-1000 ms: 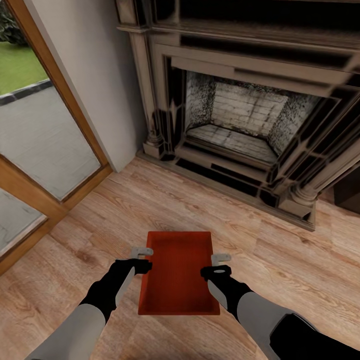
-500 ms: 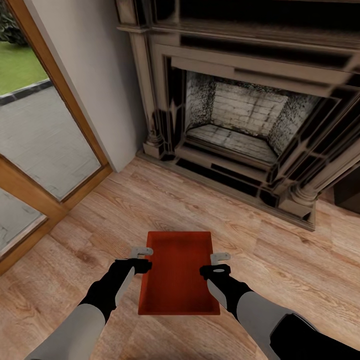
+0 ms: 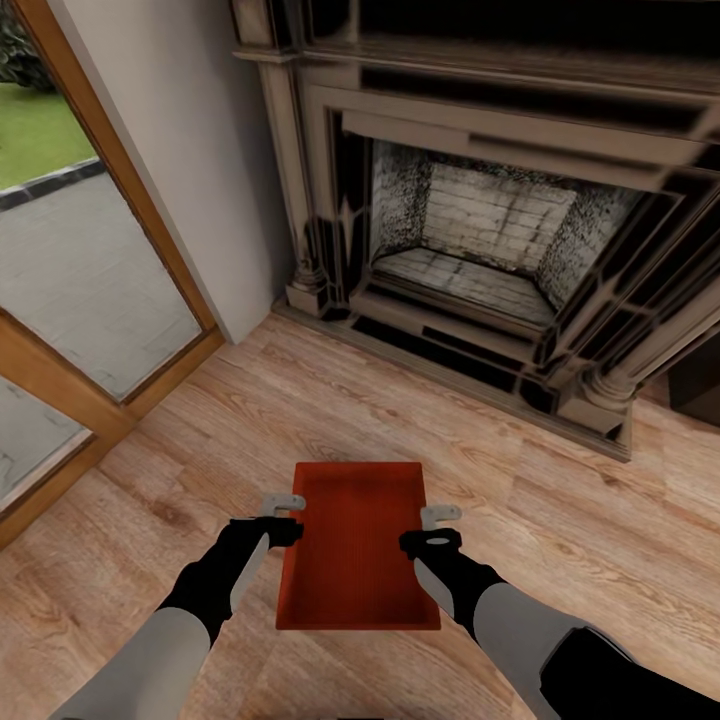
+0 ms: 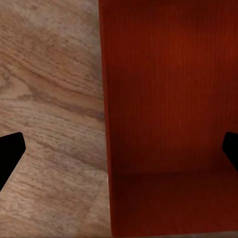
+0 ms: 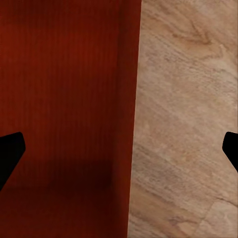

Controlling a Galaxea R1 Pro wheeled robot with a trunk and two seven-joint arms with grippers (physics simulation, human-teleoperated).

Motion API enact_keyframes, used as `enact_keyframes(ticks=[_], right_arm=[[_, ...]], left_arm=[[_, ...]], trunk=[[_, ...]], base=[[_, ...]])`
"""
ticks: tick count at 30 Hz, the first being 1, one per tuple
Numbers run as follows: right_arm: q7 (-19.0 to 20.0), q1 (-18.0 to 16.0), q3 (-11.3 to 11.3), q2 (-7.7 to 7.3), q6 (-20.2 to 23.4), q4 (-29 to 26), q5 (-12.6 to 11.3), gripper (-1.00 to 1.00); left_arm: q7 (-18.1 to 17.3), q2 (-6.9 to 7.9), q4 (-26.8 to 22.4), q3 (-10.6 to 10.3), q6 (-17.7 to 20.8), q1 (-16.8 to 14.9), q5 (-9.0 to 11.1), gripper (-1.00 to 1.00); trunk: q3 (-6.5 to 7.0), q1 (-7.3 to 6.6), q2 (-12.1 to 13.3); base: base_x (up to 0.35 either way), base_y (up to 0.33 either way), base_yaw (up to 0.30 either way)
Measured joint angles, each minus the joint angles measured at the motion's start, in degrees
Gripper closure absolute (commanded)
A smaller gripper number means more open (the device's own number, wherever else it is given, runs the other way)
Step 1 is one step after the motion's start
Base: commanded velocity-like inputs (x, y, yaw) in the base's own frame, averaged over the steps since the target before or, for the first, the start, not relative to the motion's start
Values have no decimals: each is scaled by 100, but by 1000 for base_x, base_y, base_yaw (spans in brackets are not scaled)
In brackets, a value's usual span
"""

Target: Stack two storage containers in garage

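Observation:
One red-orange open-topped storage container [image 3: 358, 545] lies on the light wood plank floor of the living room, straight in front of me. My left gripper [image 3: 284, 512] is at its left long wall and my right gripper [image 3: 440, 524] at its right long wall. In the left wrist view the left gripper [image 4: 119, 151] is open, with the container's [image 4: 168, 99] wall between the spread dark fingertips [image 4: 10, 151]. In the right wrist view the right gripper [image 5: 119, 151] is also open, astride the other wall of the container [image 5: 64, 89]. Neither gripper is closed on it.
An ornate dark fireplace [image 3: 500, 230] stands ahead, its base a short way beyond the container. A wood-framed glass door [image 3: 90, 280] runs along the left, with a white wall [image 3: 200, 130] between them. A dark cabinet corner [image 3: 700, 385] shows at the right edge.

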Motion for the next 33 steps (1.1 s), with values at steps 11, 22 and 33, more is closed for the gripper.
enact_keyframes(ticks=[11,22,33], right_arm=[[-3,0,4,-8,4,27,-5,-100],[-4,0,9,-40,-1,97,-5,-100],[5,0,9,-16,-14,98,12,-100]], left_arm=[[0,-8,0,31,0,3,5,-100],[0,-9,6,33,6,0,12,-100],[-1,8,26,34,1,1,25,-100]], trunk=[[-36,44,-82],[-36,44,-82],[-36,44,-82]], base=[[0,0,0],[0,0,0],[0,0,0]])
